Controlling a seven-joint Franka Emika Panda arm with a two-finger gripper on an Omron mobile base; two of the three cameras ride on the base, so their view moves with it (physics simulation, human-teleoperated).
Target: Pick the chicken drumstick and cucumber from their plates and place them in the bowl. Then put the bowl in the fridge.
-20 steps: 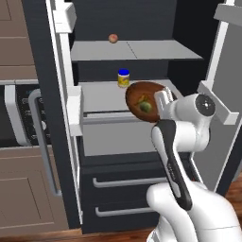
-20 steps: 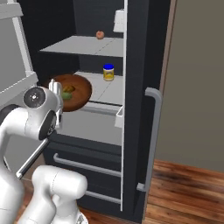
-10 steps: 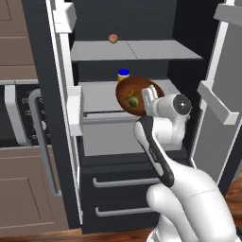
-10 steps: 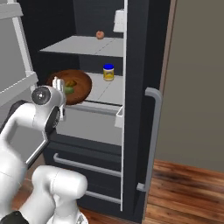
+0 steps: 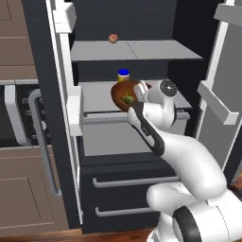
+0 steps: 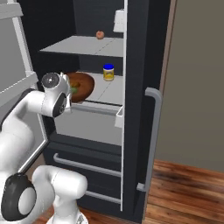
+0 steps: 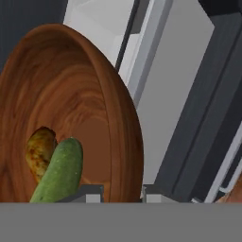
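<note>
My gripper [image 7: 122, 194] is shut on the rim of the brown wooden bowl [image 7: 71, 94], which it holds tilted on edge. Inside the bowl lie the green cucumber [image 7: 59, 172] and the brown chicken drumstick [image 7: 38, 150], side by side at the low end. In the left base view the bowl [image 5: 124, 90] hangs just above the front of the middle shelf [image 5: 97, 97] of the open black fridge [image 5: 142, 49], with my gripper [image 5: 138, 94] at its right rim. The right base view has the bowl [image 6: 84, 85] at the shelf's left front. The plates are out of view.
A yellow jar with a blue lid [image 5: 123, 75] stands on the middle shelf just behind the bowl. A small round reddish fruit [image 5: 113, 38] sits on the top shelf. Both fridge doors stand open, one [image 6: 140, 109] with a long grey handle. A built-in oven [image 5: 19, 113] is left.
The arm has swung the bowl leftward and deeper into the fridge, from in front of the shelf to over its front edge. The grip has stayed shut.
</note>
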